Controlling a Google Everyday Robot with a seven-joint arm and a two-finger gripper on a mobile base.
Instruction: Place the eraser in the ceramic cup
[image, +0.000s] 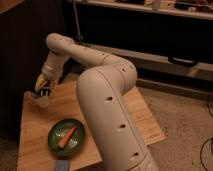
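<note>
Here, as I see it:
Tool: my tool (44, 90) is at the far left corner of the tabletop (45, 125), hanging right over the cup.
Tool state: it is shut, but I cannot tell whether it has hold of anything.
Cup: the white cup (43, 101) stands on the tabletop directly under my tool, so close that the two seem to meet; its rim is partly hidden by the tool.
Eraser: I cannot make out the eraser anywhere; it may be hidden at the tool or in the cup, but I cannot say which.
Arm: my cream arm (107, 100) reaches from the lower right up and over to the left, covering the middle of the tabletop.
Plate: a green plate (54, 140) lies near the front edge, well apart from the cup, with an orange carrot (66, 136) lying slantwise on it.
Blue piece: a flat blue-grey piece (61, 165) lies just in front of the plate, at the bottom edge.
</note>
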